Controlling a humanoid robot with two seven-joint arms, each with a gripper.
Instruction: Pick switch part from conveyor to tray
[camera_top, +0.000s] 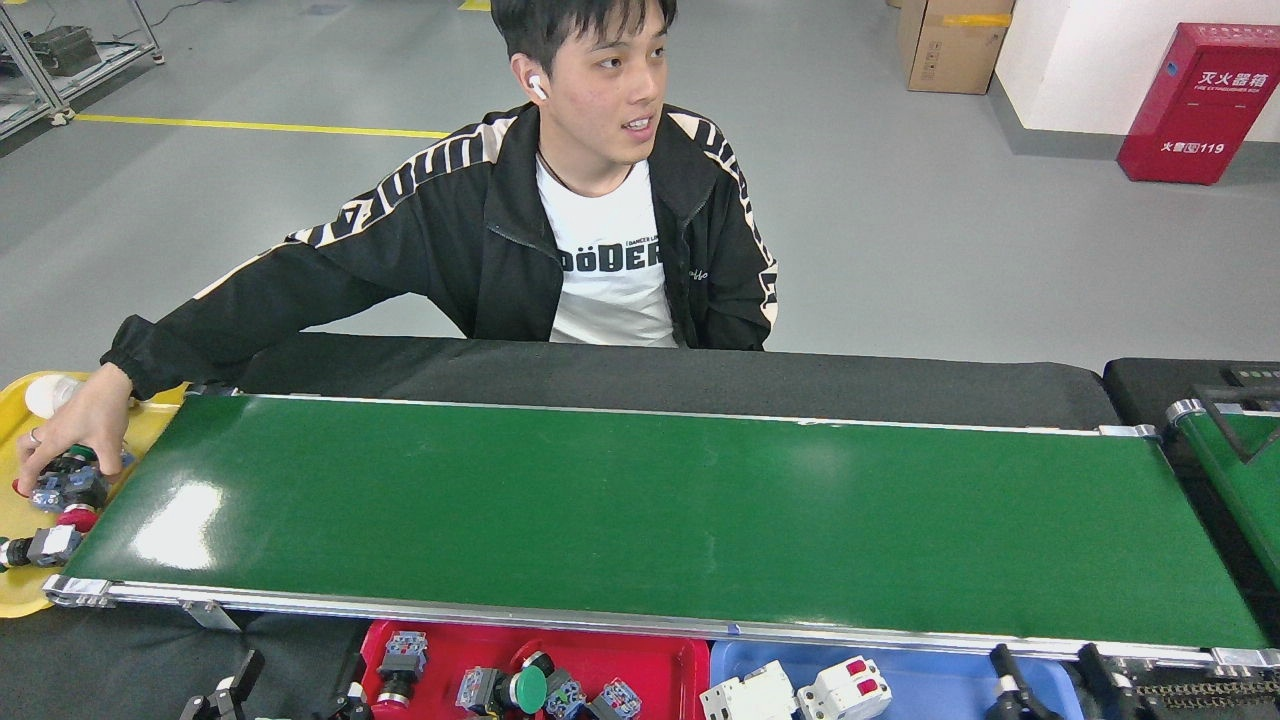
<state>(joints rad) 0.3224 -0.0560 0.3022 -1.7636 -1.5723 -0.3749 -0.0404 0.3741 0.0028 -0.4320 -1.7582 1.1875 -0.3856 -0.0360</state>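
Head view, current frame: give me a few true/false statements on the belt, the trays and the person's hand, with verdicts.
1. The conveyor carries no switch part. True.
2. The person's hand is over the red tray. False: it reaches into the yellow tray at the belt's left end, on the switch parts there.
3. The red tray holds push-button parts, one with a green cap. True.
4. The blue tray is empty. False: it holds two white breakers with red toggles.
5. The right gripper holds a part. False: only its finger tips show at the bottom edge, with nothing visible between them.
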